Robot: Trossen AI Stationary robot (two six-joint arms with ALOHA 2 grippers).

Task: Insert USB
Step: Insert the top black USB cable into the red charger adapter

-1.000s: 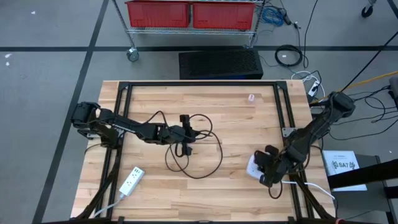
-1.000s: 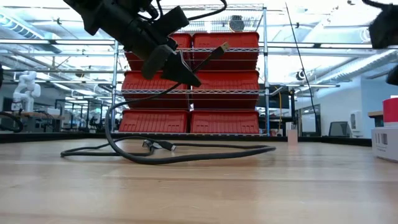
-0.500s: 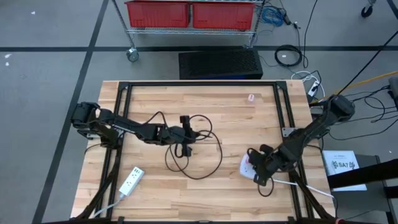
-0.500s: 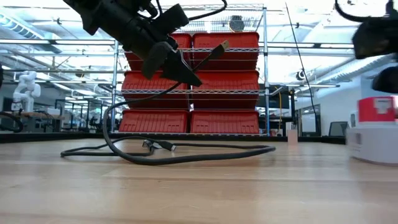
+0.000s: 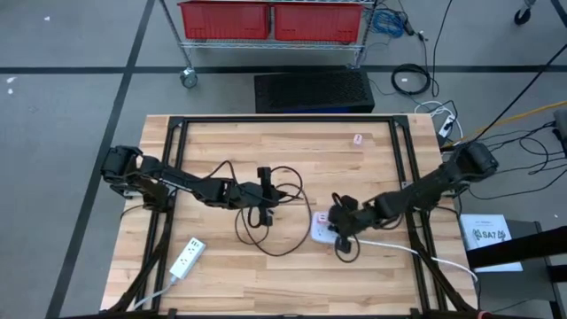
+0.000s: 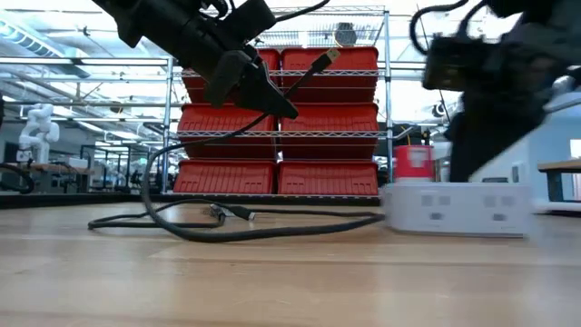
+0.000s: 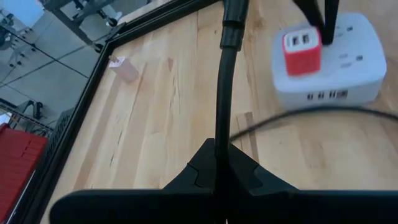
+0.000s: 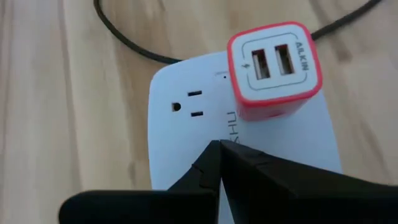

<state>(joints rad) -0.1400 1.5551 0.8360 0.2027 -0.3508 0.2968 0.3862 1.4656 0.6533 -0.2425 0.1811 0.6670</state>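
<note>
A black USB cable (image 5: pixel 275 232) lies in loops on the wooden table, its plug end (image 6: pixel 329 57) raised in the air. My left gripper (image 5: pixel 263 191) is shut on it near the table's middle. A white power strip (image 5: pixel 320 231) with a red two-port USB charger (image 8: pixel 273 68) plugged into it lies flat on the table, right of the loops. My right gripper (image 8: pixel 220 150) is shut, tips on the strip's top. In the left wrist view the strip (image 7: pixel 348 68) and charger (image 7: pixel 303 50) lie ahead of the held cable. My left gripper pinches the black cable (image 7: pixel 219 140) between its two fingers, some way behind the plug. The cable runs out along the fingers. The plug end sticks up clear of the table, and the rest hangs down to the loops on the table. My right gripper presses its shut fingertips (image 8: pixel 211 162) down on the strip's flat top face (image 8: pixel 186 134), beside the red charger. The fingers slant down from the table's right. The strip lies flat on the table under them.
The strip's white cord (image 5: pixel 416 253) trails to the table's right front. A second white power strip (image 5: pixel 186 257) lies at the front left. A small pink thing (image 5: pixel 358 139) sits at the far side. Black frame rails (image 5: pixel 400 159) run along the table's sides.
My right gripper has moved from near the table's right edge toward its middle and a little down, staying shut. The white power strip with the red charger has slid along the table with it, toward the cable loops.
</note>
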